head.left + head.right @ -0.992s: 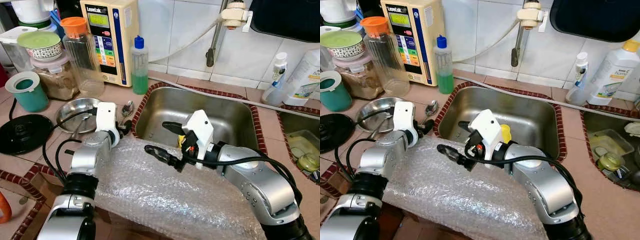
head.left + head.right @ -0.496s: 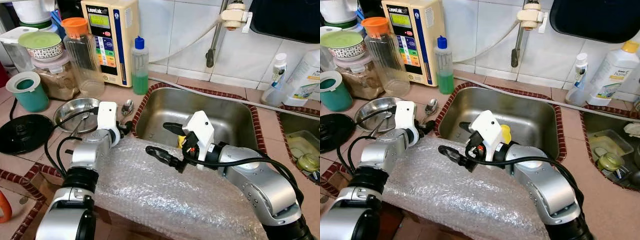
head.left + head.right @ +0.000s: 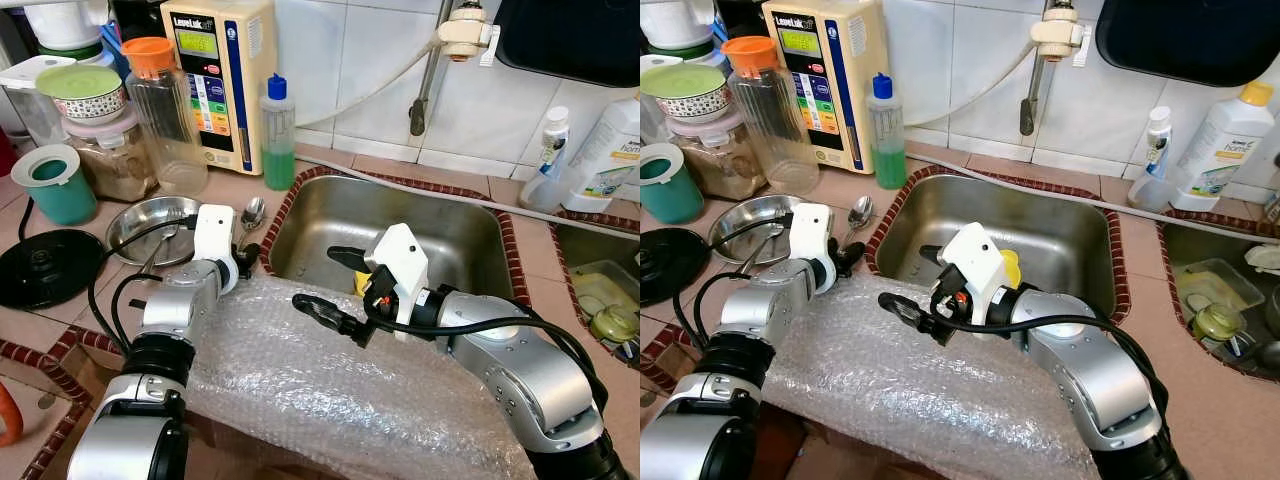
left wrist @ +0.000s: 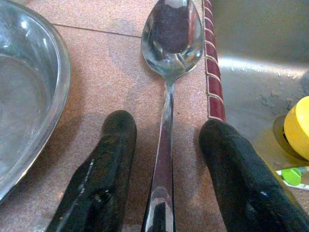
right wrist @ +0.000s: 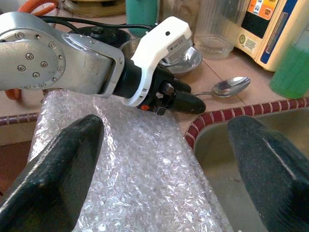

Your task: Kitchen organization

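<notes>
left pincer (image 4: 164, 164) spread astride the spoon (image 4: 169, 58) handle on the worktop (image 4: 96, 72); right pincer (image 3: 335, 285) spread wide above the bubble wrap (image 3: 330, 390)

Head stereo pair: high, facing down-forward over sink (image 3: 400, 225) and counter. Left wrist cam: close, low over spoon (image 4: 169, 53). Right wrist cam: faces back toward left arm; spoon shared.

"LeveLuk" up top on the cream water machine (image 3: 222, 75) by the wall, "home" just about readable on the white bottle (image 3: 612, 150)
</notes>
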You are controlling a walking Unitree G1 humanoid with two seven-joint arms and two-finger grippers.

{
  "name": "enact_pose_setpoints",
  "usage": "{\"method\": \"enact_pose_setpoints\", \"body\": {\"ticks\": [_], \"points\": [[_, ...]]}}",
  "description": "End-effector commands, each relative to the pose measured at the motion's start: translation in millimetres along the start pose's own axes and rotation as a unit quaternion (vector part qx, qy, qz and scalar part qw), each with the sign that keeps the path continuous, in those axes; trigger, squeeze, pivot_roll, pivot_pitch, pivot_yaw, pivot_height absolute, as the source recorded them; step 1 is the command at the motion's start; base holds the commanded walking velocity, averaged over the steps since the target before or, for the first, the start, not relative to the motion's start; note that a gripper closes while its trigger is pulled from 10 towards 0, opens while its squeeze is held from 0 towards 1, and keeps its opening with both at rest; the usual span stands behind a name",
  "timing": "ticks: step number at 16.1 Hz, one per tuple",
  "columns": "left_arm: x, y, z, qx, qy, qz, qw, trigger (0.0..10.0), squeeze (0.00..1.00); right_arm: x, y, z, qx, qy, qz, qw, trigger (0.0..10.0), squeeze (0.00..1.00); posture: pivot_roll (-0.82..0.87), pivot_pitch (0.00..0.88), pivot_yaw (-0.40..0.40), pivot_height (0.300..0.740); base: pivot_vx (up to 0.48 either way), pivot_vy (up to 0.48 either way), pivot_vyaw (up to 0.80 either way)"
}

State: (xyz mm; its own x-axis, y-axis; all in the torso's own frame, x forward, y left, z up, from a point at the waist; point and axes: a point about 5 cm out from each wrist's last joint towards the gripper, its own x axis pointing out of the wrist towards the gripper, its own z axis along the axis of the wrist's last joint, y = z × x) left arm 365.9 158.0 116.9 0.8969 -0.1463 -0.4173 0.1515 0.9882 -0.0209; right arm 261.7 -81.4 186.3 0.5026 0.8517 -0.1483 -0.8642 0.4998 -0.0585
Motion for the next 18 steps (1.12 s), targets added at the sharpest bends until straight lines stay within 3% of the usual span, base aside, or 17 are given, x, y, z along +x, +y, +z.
{"method": "enact_pose_setpoints", "body": {"ticks": [1,11,13,15,16,18], "points": [[-0.2,3.2,-24,-0.002,0.045,0.003,0.999,0.0,0.0,-0.2,3.0,3,-0.011,-0.004,0.006,1.0,10.0,0.0,-0.01,0.0,-0.021,0.74,0.0,0.0,0.0],[-1.1,5.2,-17,-0.008,0.014,0.007,1.0,0.0,0.0,-0.1,3.5,1,-0.011,-0.002,0.004,1.0,10.0,0.0,0.0,0.0,-0.023,0.74,0.0,0.0,0.0],[-2.9,4.9,-9,0.001,-0.027,0.023,0.999,0.0,0.0,0.4,3.0,0,-0.012,-0.001,0.003,1.0,10.0,0.0,0.0,0.0,-0.023,0.74,0.0,0.0,0.0],[-4.4,1.6,-1,-0.024,-0.065,0.025,0.997,0.0,0.0,0.6,2.4,0,-0.012,-0.001,0.002,1.0,10.0,0.0,0.0,0.0,-0.023,0.74,0.0,0.0,0.0],[-6.7,-1.2,5,0.004,-0.093,0.026,0.995,0.0,0.0,0.6,2.2,0,-0.013,-0.001,0.001,1.0,10.0,0.0,0.0,0.0,-0.023,0.74,0.0,0.0,0.0],[-9.2,-6.1,9,0.003,-0.12,0.029,0.992,0.0,0.0,0.9,1.3,-1,-0.017,0.001,-0.002,1.0,10.0,0.0,0.0,0.0,-0.025,0.74,0.0,0.0,0.0]]}}
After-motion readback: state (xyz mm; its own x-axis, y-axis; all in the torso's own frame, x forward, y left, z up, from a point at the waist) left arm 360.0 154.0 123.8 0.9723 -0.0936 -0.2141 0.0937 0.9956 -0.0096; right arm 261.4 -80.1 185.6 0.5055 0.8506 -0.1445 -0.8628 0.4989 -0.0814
